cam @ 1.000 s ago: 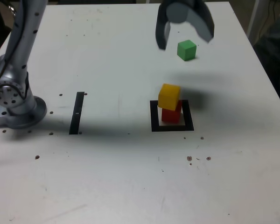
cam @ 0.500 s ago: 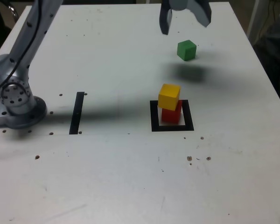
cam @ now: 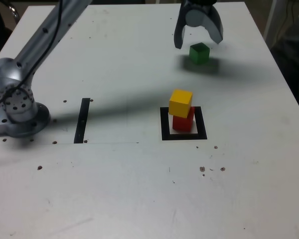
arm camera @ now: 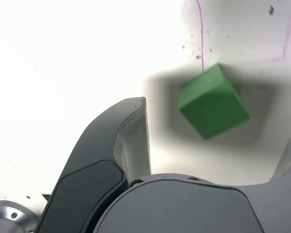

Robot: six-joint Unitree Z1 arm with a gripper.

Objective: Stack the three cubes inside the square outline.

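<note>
Gripper (cam: 198, 39) spread wide, holding nothing, just above the green cube (cam: 199, 53) (turned diagonal to the jaws), far from the stack.

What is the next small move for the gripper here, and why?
Probably lower straight down around the green cube. The gripper is open above it, the cube lying between the fingers in the wrist view, not yet held. The yellow cube already tops the red cube.
</note>
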